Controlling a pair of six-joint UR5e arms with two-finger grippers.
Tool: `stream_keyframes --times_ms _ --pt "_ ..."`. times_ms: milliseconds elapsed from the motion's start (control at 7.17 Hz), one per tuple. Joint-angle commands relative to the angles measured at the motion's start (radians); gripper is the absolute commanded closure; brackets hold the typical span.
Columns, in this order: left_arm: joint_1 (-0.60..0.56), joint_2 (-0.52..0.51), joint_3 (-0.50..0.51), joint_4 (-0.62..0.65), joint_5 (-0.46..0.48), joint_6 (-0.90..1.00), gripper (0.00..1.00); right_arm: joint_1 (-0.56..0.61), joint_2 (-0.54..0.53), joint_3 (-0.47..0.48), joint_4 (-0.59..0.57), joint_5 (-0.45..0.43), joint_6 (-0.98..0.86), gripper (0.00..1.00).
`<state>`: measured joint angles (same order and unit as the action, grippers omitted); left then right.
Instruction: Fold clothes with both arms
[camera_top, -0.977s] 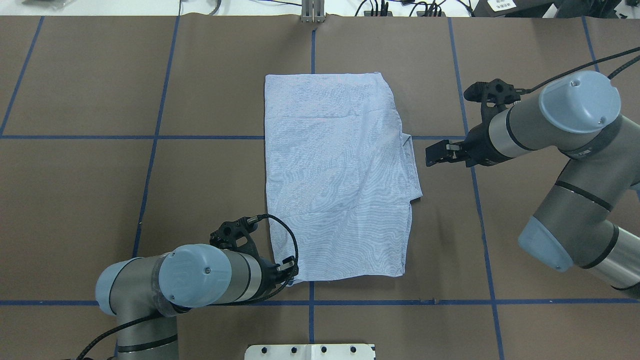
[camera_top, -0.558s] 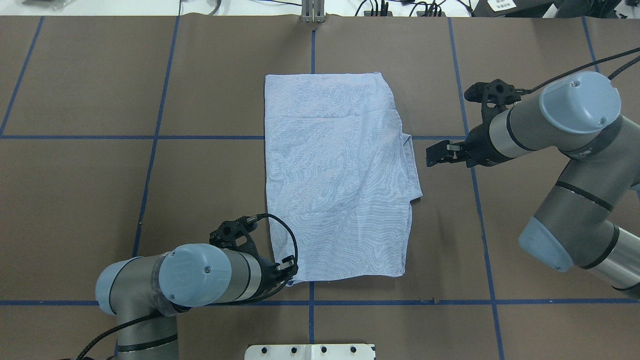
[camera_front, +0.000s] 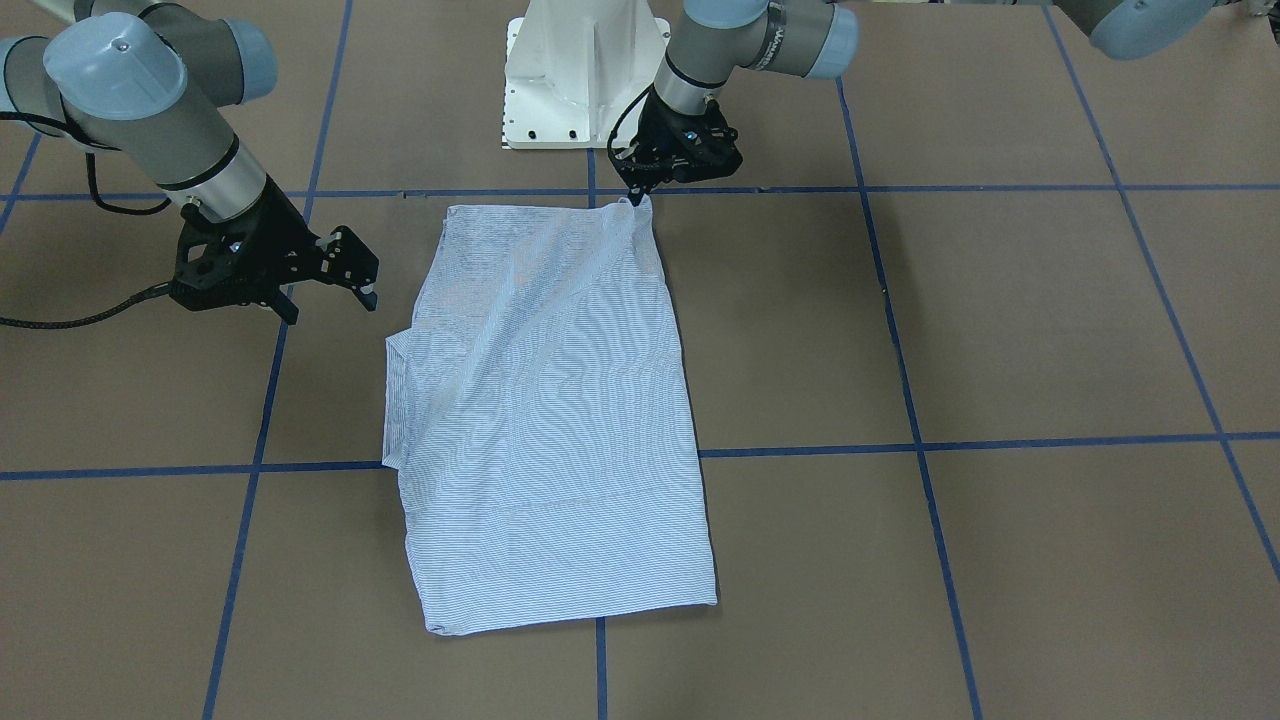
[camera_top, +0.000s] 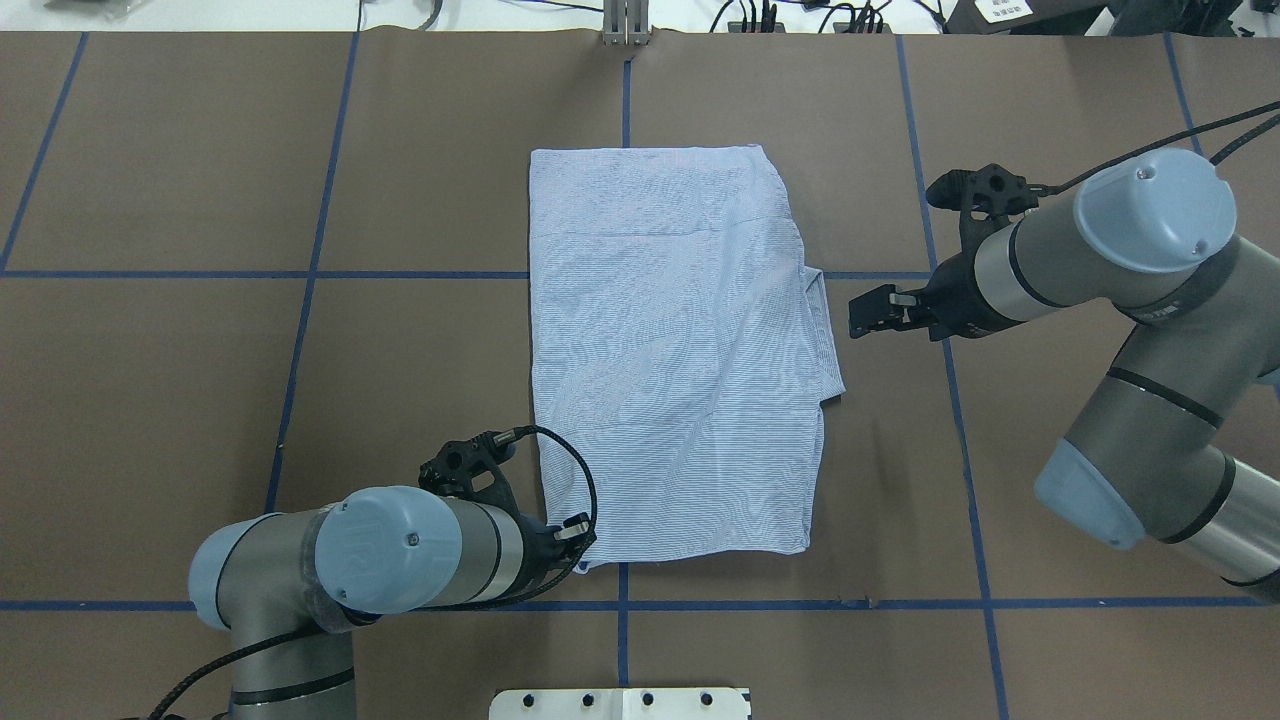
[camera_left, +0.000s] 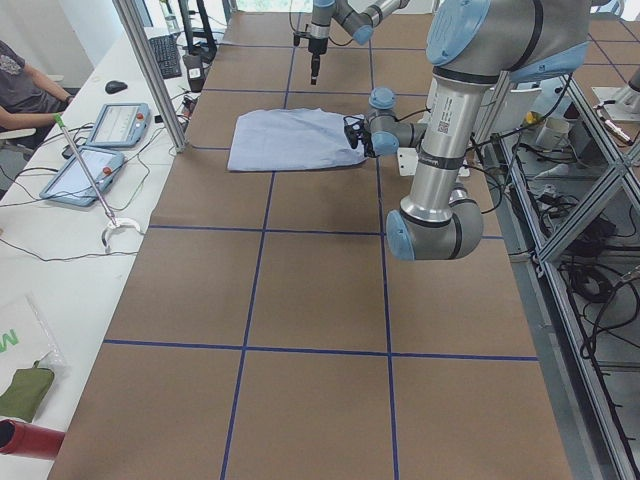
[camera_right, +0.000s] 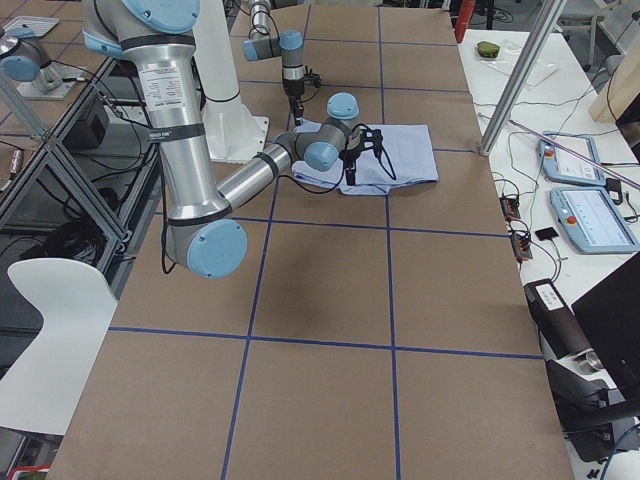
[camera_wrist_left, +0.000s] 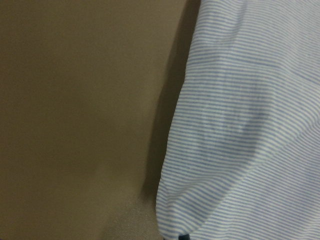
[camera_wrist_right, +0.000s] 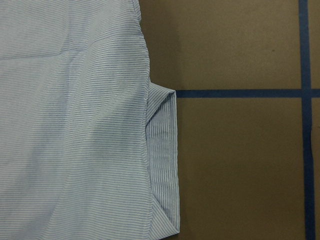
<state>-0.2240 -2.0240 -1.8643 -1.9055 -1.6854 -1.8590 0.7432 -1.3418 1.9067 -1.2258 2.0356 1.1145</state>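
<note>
Mid-fold. Left gripper (camera_front: 633, 193): jaws pinched on shirt (camera_top: 670, 350) corner, raised. Right gripper (camera_top: 864, 312): jaws apart, empty, beside shirt edge. Next, likely: right grasps that edge.

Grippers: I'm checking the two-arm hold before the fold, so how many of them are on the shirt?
1. The left gripper pinches the shirt at its near left corner, which is raised slightly. The right gripper hangs open beside the shirt's right edge, apart from it.
</note>
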Motion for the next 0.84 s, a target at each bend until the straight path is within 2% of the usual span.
stream_keyframes --times_ms 0,140,419,558,698 --pt "-0.005 -0.001 -0.012 0.002 -0.002 0.000 1.00 -0.068 0.000 0.038 0.000 -0.003 0.161 0.00" --pt "-0.008 -0.001 -0.013 0.003 -0.002 0.000 1.00 -0.127 -0.003 0.076 -0.003 -0.026 0.297 0.00" --pt "-0.008 -0.001 -0.013 0.003 -0.002 0.000 1.00 -0.302 -0.002 0.130 -0.015 -0.174 0.573 0.00" --pt "-0.008 0.001 -0.010 0.003 0.000 0.000 1.00 -0.347 -0.002 0.138 -0.023 -0.205 0.641 0.00" --pt "-0.008 0.002 -0.010 0.003 0.000 0.000 1.00 -0.390 0.009 0.156 -0.103 -0.225 0.715 0.00"
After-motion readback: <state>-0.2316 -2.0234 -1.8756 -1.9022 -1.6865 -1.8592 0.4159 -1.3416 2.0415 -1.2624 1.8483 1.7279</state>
